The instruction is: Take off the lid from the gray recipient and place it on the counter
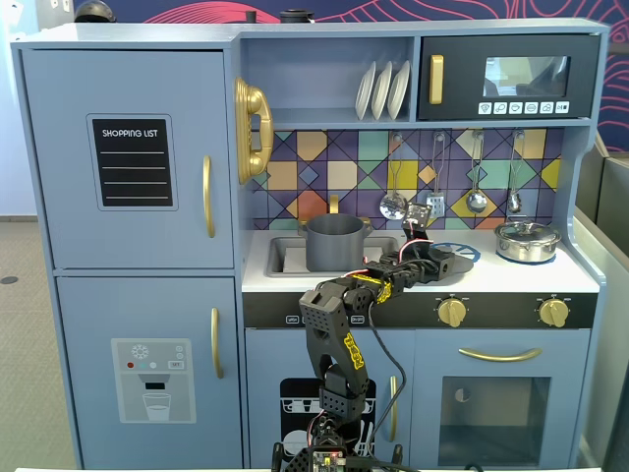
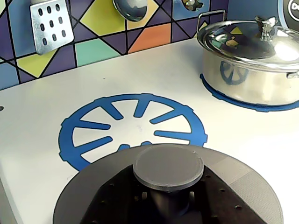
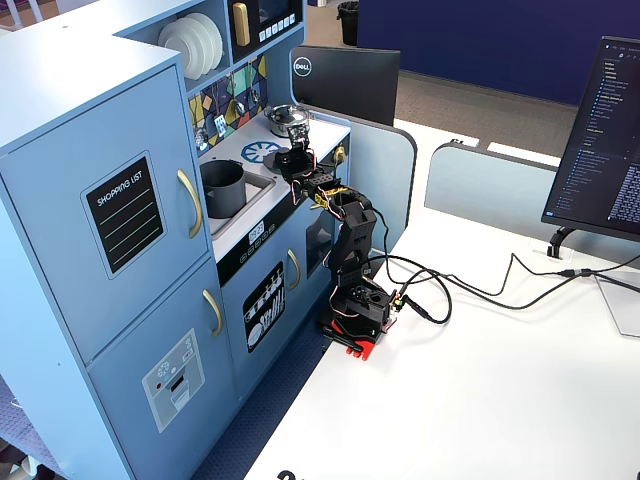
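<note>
Nearest us in the wrist view, our gripper [image 2: 170, 198] holds the flat round matte dark-gray lid [image 2: 168, 168] by its knob, as best we can tell. Just beyond lies the pale counter [image 2: 42, 112] with its blue burner mark [image 2: 133, 126]. The tall dark-gray pot [image 1: 334, 243] stands open, well left. Only setting down remains.

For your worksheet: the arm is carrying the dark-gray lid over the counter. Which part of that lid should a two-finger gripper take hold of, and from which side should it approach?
Grip the small round knob at the lid's centre, coming straight down from above. The disc is flat and wide, so its rim offers little to pinch, while the raised knob stands up on a short stem that two fingers can close around. The wrist view suggests the gripper holds it there now.
</note>
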